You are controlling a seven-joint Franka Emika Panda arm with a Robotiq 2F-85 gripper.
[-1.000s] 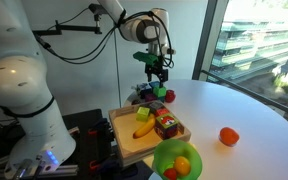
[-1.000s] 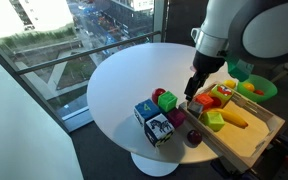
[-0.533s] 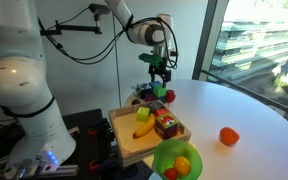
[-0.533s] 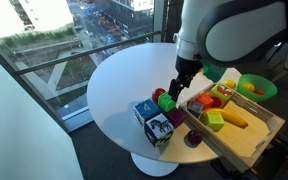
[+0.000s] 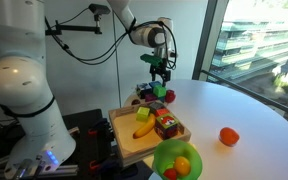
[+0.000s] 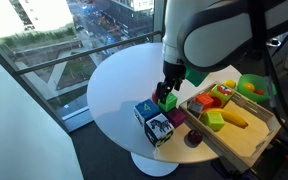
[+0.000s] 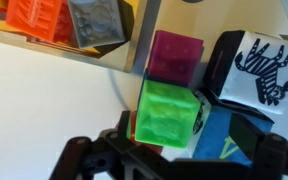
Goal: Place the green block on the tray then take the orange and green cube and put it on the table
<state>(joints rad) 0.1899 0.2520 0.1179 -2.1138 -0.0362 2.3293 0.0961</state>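
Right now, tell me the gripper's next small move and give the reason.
Probably lower straight down around the green block. The gripper hangs above it and looks open, and the wrist view shows the block roughly between its fingers. The block sits on the table, outside the tray, tight against a magenta block, so a square descent seems safest.

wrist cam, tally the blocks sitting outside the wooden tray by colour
Magenta studded block: 1
Bright-green studded block: 1
Black-and-white zebra picture cube: 1
Blue lettered cube: 1
Total: 4
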